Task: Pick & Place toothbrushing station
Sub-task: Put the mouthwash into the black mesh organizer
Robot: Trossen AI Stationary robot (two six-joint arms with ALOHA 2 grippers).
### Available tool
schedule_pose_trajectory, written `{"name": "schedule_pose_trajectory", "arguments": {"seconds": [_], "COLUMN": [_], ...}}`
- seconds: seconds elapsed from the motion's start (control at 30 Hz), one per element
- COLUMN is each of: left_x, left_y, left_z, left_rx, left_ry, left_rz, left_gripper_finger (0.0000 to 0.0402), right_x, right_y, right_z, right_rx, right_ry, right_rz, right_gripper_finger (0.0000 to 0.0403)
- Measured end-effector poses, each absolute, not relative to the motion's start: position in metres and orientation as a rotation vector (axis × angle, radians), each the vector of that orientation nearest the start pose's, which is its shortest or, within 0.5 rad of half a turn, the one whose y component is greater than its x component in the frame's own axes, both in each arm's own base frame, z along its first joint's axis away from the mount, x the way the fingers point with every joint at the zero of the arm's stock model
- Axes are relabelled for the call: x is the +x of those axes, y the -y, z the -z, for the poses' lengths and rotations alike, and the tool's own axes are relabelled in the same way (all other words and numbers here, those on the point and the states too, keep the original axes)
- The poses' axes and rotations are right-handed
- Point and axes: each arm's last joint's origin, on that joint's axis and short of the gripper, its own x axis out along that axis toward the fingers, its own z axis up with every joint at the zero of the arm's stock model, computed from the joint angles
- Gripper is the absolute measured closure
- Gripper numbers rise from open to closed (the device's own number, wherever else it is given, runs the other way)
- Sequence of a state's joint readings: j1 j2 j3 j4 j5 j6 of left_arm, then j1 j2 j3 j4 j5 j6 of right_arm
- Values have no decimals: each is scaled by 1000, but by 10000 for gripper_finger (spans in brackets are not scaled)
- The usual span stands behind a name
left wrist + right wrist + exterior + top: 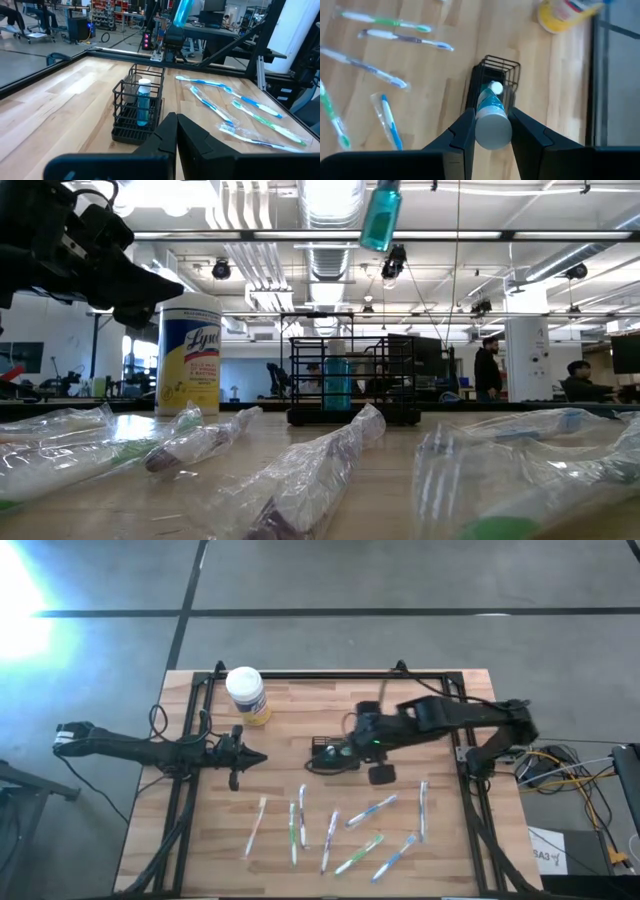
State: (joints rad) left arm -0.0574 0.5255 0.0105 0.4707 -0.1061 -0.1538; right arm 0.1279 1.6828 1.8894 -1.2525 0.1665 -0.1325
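The toothbrushing station, a small black wire holder (328, 756), stands on its base at the table's middle and also shows in the low view (350, 380). A teal white-capped tube (143, 102) stands upright inside it. My right gripper (491, 112) hangs above the holder (495, 75), shut on a second teal tube (491, 117). That tube shows high over the holder in the low view (380, 215). My left gripper (176, 131) is shut and empty, left of the holder (137, 112) in the high view (258, 758). My right gripper pinches the second teal tube between its two fingers, one on each side of the tube's upper part (492, 127). The fingers point down, along the tube. The tube hangs below them, slightly tilted, its lower end (372, 242) lifted clear above the holder.
Several plastic-wrapped toothbrushes (330, 830) lie across the table's near half. A round white-lidded wipes jar with a yellow label (246, 695) stands at the far left. A black frame (330, 675) runs along the table's edges. People stand in the room beyond (488, 370).
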Motion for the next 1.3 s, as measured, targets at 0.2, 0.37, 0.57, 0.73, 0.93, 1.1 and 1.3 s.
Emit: {"name": "schedule_pose_trajectory", "arguments": {"seconds": [0.2,0.37,0.57,0.73,0.93,1.1,1.3], "left_x": [131,131,131,131,131,131,131], "left_y": [4,4,4,4,4,4,4], "left_z": [-163,-163,-163,-163,-163,-163,-163], "left_rx": [-135,-119,-100,-100,-100,-97,-97], "left_ry": [-41,-42,-43,-43,-43,-43,-43], "left_rz": [-51,-51,-51,-51,-51,-51,-51], "left_gripper_finger": [392,392,392,392,392,392,392], "right_x": [356,370,380,388,394,393,396], "right_y": [-27,-13,-3,5,10,10,13], "right_z": [-377,-357,-340,-327,-313,-312,-308], "right_rx": [-331,-369,-388,-374,-378,-397,-333], "right_ry": [-1093,-1188,-1236,-1274,-1314,-1316,-1293], "right_rz": [-186,-202,-215,-206,-229,-248,-280], "right_gripper_finger": [312,312,312,312,312,312,312]}}
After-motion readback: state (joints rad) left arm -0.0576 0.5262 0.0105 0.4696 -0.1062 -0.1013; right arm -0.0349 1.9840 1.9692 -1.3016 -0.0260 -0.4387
